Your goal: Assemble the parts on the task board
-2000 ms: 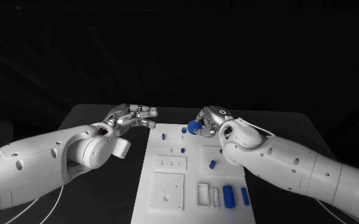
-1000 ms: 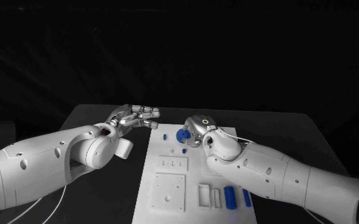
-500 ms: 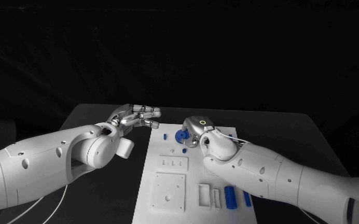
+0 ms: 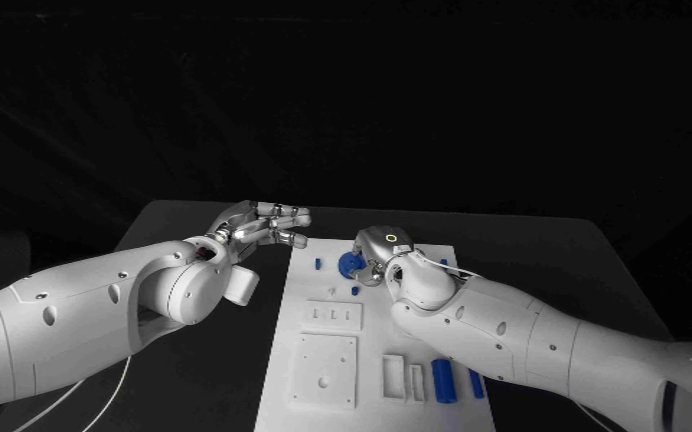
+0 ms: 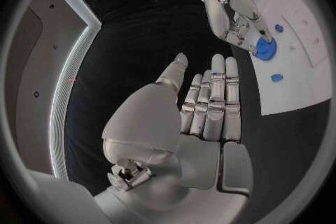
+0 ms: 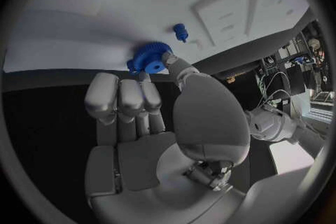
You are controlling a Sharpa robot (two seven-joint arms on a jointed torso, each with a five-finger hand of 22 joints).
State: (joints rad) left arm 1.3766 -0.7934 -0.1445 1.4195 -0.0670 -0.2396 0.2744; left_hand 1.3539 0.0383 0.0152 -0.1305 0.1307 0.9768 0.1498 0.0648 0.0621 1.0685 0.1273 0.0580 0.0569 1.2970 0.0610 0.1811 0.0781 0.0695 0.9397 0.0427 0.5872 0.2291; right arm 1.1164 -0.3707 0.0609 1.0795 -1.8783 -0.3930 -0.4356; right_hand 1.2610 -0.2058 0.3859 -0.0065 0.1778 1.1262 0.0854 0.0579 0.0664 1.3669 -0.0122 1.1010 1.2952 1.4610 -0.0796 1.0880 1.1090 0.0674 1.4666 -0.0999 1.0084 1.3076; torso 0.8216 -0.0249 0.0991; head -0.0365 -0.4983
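Clearly toothed, the round blue gear (image 6: pixel 148 59) touches the right hand's fingertips (image 6: pixel 169 58).

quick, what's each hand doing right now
Left hand: open, fingers straight, holding nothing, beside the task board.
Right hand: holding a blue gear at its fingertips over the board's far end.

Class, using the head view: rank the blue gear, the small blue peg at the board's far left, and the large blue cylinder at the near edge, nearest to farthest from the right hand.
1. Blue gear: held at the right hand, at the board's far end.
2. Small blue peg: just left of the gear.
3. Large blue cylinder: at the board's near edge, beside the right forearm.
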